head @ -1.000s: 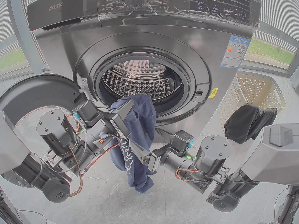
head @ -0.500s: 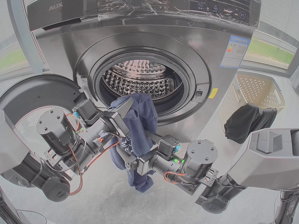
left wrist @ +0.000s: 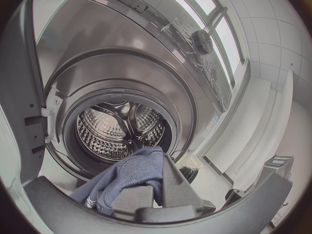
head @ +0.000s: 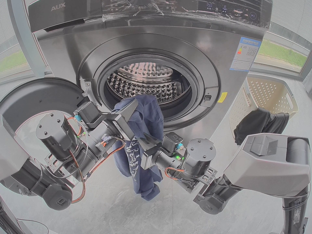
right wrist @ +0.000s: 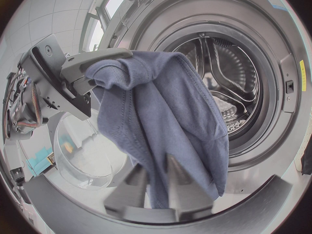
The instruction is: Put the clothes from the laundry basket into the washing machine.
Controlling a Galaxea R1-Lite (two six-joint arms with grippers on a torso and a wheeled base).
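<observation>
A navy garment [head: 148, 121] [left wrist: 136, 173] [right wrist: 169, 108] hangs in front of the washing machine's open drum [head: 146, 82], just below the door opening. My left gripper [head: 129, 110] [left wrist: 157, 192] is shut on its top edge. My right gripper [head: 144, 143] [right wrist: 157, 186] is lower, at the middle of the hanging cloth, with fabric pinched between its close-set fingers. The garment's lower end dangles toward the floor. The beige laundry basket [head: 276, 95] stands to the right of the machine. A black garment [head: 260, 124] is draped over the basket's rim.
The machine's round door [head: 35, 98] stands swung open on the left, behind my left arm; its glass bowl [right wrist: 84, 160] appears in the right wrist view. Bare grey floor [head: 136, 215] lies below the garment.
My right arm has swung left from beside the garment and its gripper has closed in on the hanging cloth. The left gripper with the garment has barely risen.
</observation>
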